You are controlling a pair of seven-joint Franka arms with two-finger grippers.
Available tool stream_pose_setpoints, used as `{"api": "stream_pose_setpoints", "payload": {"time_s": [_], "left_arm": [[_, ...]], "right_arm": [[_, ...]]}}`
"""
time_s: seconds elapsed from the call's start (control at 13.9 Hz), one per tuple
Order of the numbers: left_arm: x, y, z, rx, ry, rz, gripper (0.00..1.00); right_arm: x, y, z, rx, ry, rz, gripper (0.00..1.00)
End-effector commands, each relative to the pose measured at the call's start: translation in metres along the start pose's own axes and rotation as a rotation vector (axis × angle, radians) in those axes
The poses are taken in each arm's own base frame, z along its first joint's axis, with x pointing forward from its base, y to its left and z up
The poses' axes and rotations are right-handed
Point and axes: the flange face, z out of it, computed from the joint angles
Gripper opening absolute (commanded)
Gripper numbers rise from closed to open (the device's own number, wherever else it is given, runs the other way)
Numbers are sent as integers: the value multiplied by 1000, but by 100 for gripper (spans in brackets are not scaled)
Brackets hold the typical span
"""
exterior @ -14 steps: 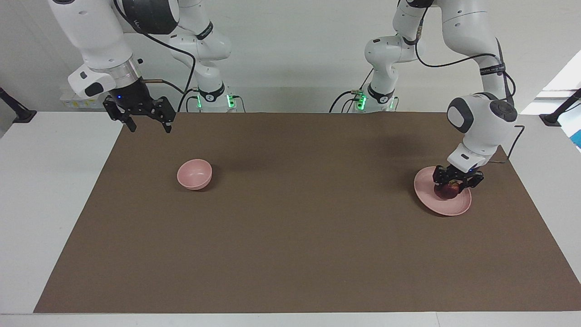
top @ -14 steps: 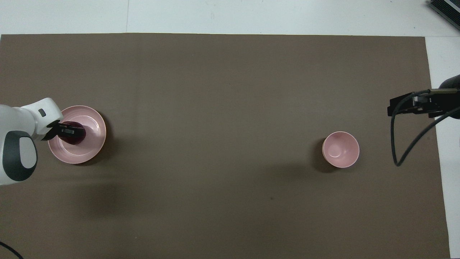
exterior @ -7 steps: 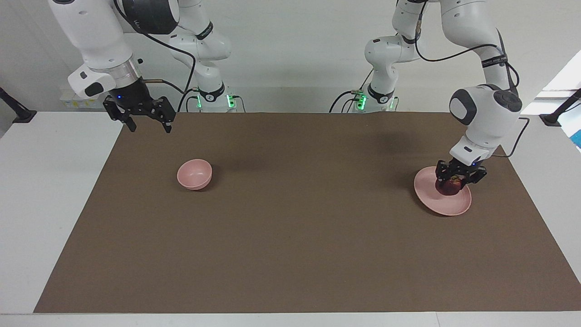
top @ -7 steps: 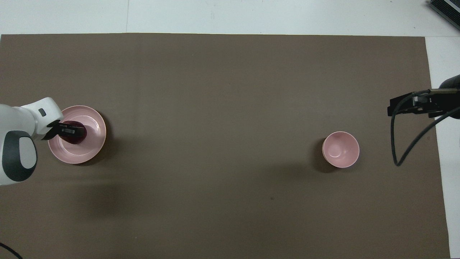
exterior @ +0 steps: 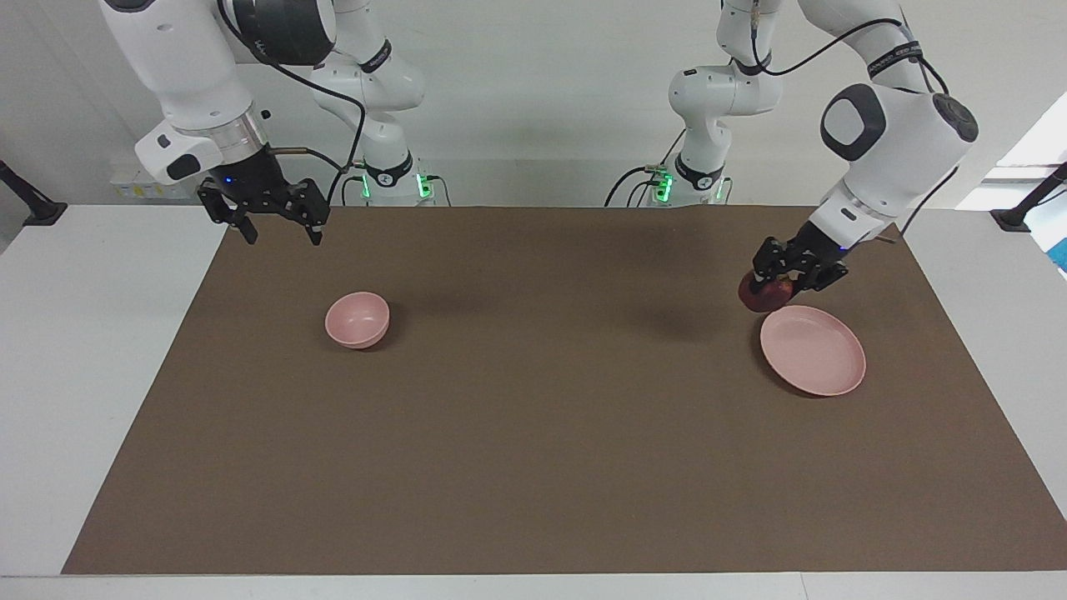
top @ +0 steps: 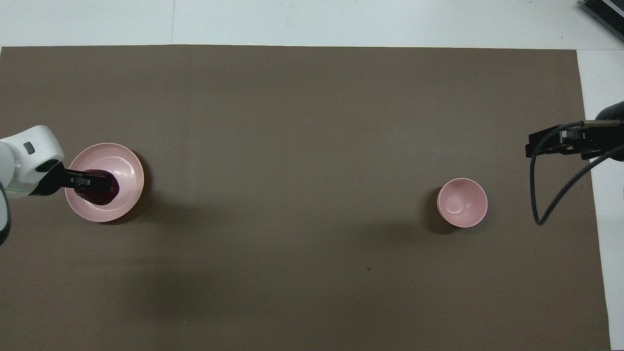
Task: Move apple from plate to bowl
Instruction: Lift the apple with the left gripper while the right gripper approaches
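My left gripper [exterior: 773, 285] is shut on the dark red apple [exterior: 763, 295] and holds it in the air above the flat pink plate [exterior: 821, 367]. In the overhead view the apple [top: 100, 187] and left gripper [top: 87, 181] show over the plate [top: 127, 163]. The plate is bare, at the left arm's end of the mat. The small pink bowl [exterior: 357, 319] stands empty toward the right arm's end; it also shows in the overhead view [top: 462, 202]. My right gripper [exterior: 278, 233] is open and waits in the air over the mat's end just beyond the bowl.
A brown mat [exterior: 533, 433] covers most of the white table [exterior: 92, 333]. A black cable [top: 551, 195] hangs from the right arm beside the bowl. Black clamp posts [exterior: 25, 204] stand at the table's ends.
My left gripper has lifted the apple off the plate and raised it well above it. The plate now lies bare. The right gripper has shifted only slightly.
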Motion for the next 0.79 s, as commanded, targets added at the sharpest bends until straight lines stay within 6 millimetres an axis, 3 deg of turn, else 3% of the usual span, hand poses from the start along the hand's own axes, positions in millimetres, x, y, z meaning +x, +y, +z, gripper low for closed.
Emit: {"api": "stream_pose_setpoints", "payload": {"time_s": [0.0, 0.14, 0.36, 0.51, 0.72], "left_arm": [[-3, 70, 11, -118, -34, -73, 0], [-13, 115, 21, -181, -55, -64, 0], [-20, 157, 23, -332, -31, -87, 0], [-22, 174, 26, -399, 13, -115, 0], [-28, 195, 26, -440, 76, -127, 0]], "right_arm": [[-4, -18, 23, 51, -12, 5, 100], [1, -27, 46, 130, -56, 108, 100], [13, -50, 82, 249, -141, 281, 100], [23, -64, 105, 339, -207, 446, 100], [30, -107, 125, 441, -288, 678, 100]]}}
